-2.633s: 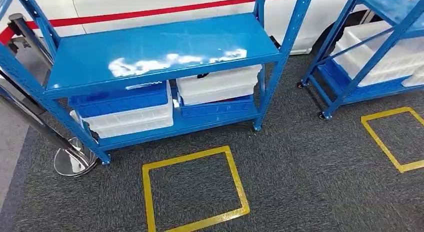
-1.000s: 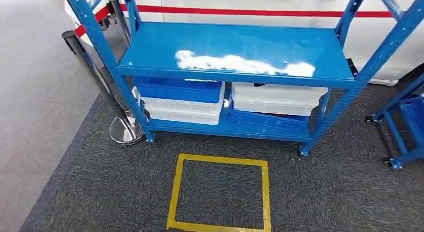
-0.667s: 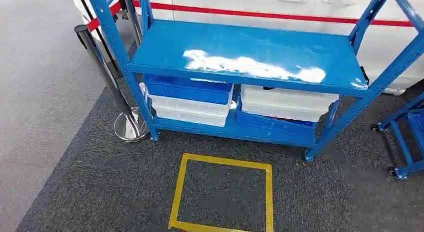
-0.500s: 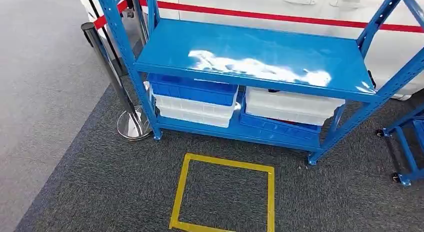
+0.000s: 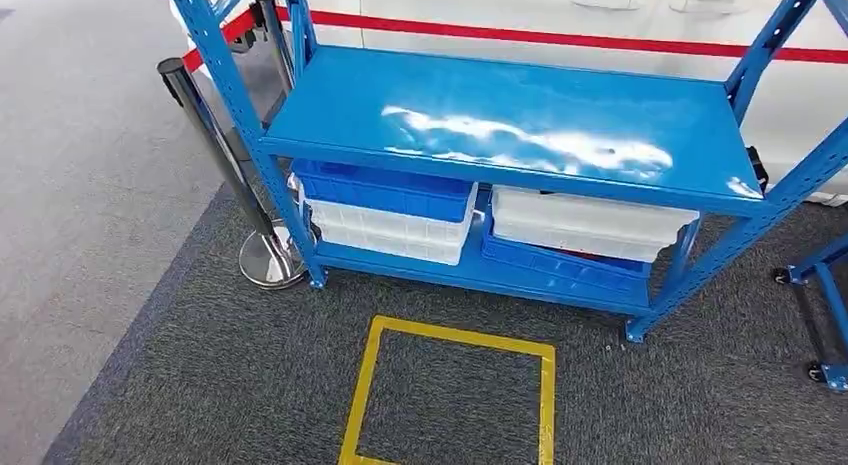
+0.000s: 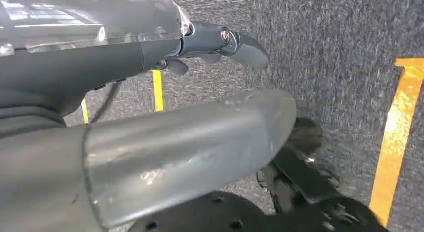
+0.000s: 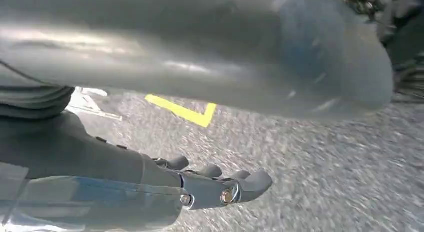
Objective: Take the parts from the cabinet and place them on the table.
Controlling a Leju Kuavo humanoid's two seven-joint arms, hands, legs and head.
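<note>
Ahead in the head view, a blue steel shelving rack (image 5: pixel 520 115) on dark grey carpet (image 5: pixel 250 375), its middle shelf bare and glossy with a white glare across it. On the bottom shelf, two stacks of bins side by side: at left a blue bin (image 5: pixel 385 188) nested on a white bin (image 5: pixel 390 233); at right a white bin (image 5: pixel 590 223) on a blue bin (image 5: pixel 560 265), a sliver of something red just showing between those two. Contents of the bins hidden under the shelf above, so parts possibly inside but not to be made out. On the carpet just in front of the rack, a yellow tape square (image 5: pixel 455 395). Beside the rack's left post, a chrome stanchion (image 5: pixel 225 165) with a round base, and a second post behind it. Behind the rack, a white panel with a red stripe (image 5: pixel 560 37). At the far right edge, the wheeled foot of another blue rack (image 5: pixel 825 315). Left hand (image 6: pixel 220 42) hanging over the carpet, fingers loosely extended and apart, gripping nothing. Right hand (image 7: pixel 220 184) likewise over the carpet near a yellow tape corner (image 7: pixel 185 111), fingers apart and empty.
</note>
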